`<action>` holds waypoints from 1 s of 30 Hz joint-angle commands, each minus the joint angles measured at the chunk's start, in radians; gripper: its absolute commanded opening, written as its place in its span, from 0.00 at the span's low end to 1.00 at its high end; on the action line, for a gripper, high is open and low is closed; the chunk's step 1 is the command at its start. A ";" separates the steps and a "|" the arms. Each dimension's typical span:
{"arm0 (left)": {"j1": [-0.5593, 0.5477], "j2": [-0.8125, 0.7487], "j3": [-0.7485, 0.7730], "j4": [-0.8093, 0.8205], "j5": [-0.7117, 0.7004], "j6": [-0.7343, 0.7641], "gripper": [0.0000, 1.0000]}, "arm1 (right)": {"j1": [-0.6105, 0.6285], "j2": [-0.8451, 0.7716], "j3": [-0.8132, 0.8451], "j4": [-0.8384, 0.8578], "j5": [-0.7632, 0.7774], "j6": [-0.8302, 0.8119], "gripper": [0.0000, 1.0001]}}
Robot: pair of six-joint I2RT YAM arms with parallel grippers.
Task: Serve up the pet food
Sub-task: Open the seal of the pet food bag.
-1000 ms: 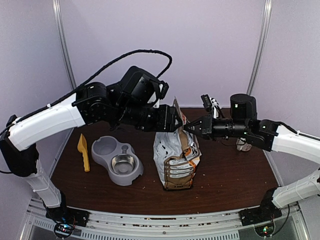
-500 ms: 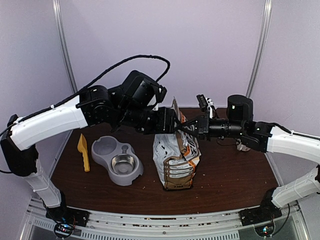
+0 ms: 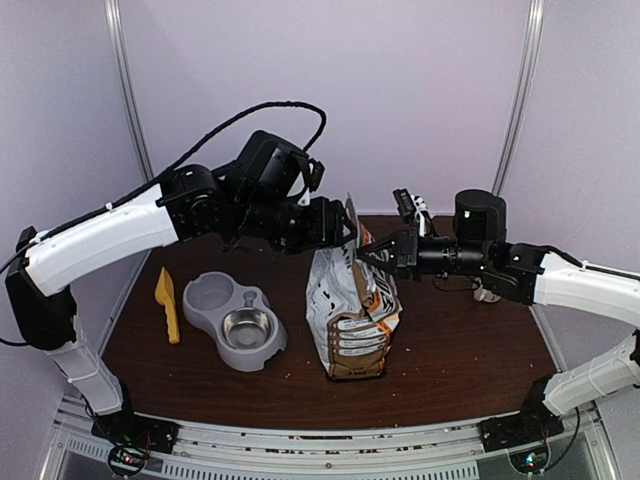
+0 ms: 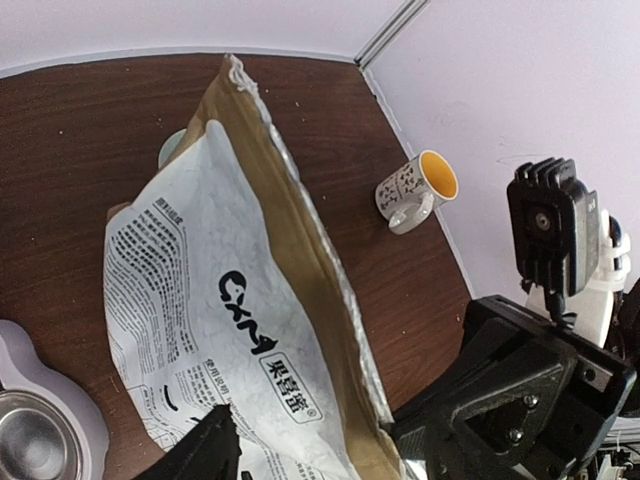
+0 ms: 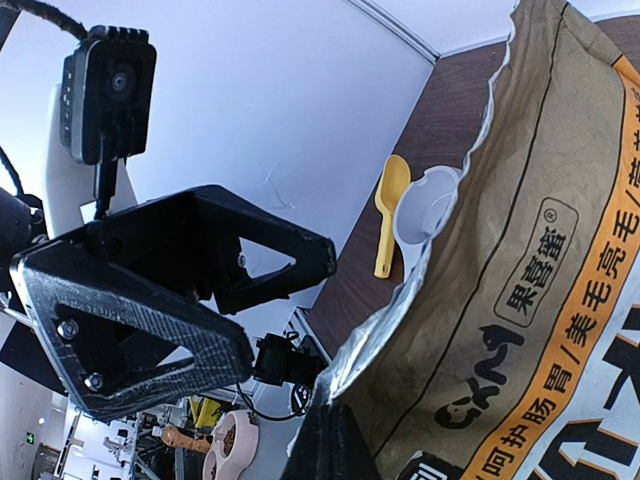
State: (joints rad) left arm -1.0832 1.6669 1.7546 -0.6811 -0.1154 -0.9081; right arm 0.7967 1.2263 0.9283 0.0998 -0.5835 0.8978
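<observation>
The left end effector [image 3: 347, 232] has been raised slightly. It is open and the right end effector [image 3: 368, 256] is clamped on the bag [image 3: 350, 320] top at frame centre.

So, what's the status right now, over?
Left fingers are open and right fingers pinch the top edge of the bag. No kibble in sight; bowl looks empty. Nothing between bag and bowl.
</observation>
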 commanded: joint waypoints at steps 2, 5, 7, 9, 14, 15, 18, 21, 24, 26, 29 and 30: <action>0.009 0.054 0.067 0.027 0.033 0.025 0.66 | 0.015 0.004 0.001 -0.023 -0.012 -0.028 0.00; 0.013 0.072 0.087 0.010 0.048 0.030 0.66 | 0.015 0.003 0.002 -0.044 -0.006 -0.046 0.00; 0.017 0.082 0.094 0.006 0.062 0.030 0.66 | 0.015 0.003 0.005 -0.058 0.001 -0.057 0.00; 0.020 0.087 0.095 0.004 0.069 0.027 0.64 | 0.015 0.002 0.006 -0.069 0.006 -0.063 0.00; 0.024 0.095 0.094 -0.001 0.079 0.019 0.56 | 0.015 0.004 0.009 -0.087 0.016 -0.073 0.00; 0.026 0.096 0.092 -0.001 0.080 0.016 0.54 | 0.015 0.005 0.010 -0.092 0.019 -0.076 0.00; 0.032 0.100 0.086 -0.001 0.086 0.005 0.49 | 0.015 0.006 0.013 -0.107 0.023 -0.089 0.00; 0.037 0.107 0.090 -0.001 0.095 0.005 0.48 | 0.015 0.004 0.015 -0.117 0.027 -0.100 0.00; 0.042 0.115 0.092 -0.001 0.113 0.004 0.48 | 0.016 0.006 0.018 -0.129 0.032 -0.110 0.00; 0.043 0.119 0.091 -0.001 0.126 0.003 0.46 | 0.014 0.009 0.025 -0.142 0.036 -0.118 0.00; 0.046 0.123 0.088 -0.013 0.131 -0.003 0.40 | 0.015 0.015 0.034 -0.157 0.039 -0.131 0.00; 0.046 0.123 0.089 -0.018 0.131 -0.005 0.38 | 0.015 0.016 0.036 -0.159 0.039 -0.132 0.00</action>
State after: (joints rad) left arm -1.0462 1.7779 1.8214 -0.6998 -0.0032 -0.9085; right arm 0.8009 1.2259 0.9455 0.0208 -0.5587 0.7967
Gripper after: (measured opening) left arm 0.412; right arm 0.008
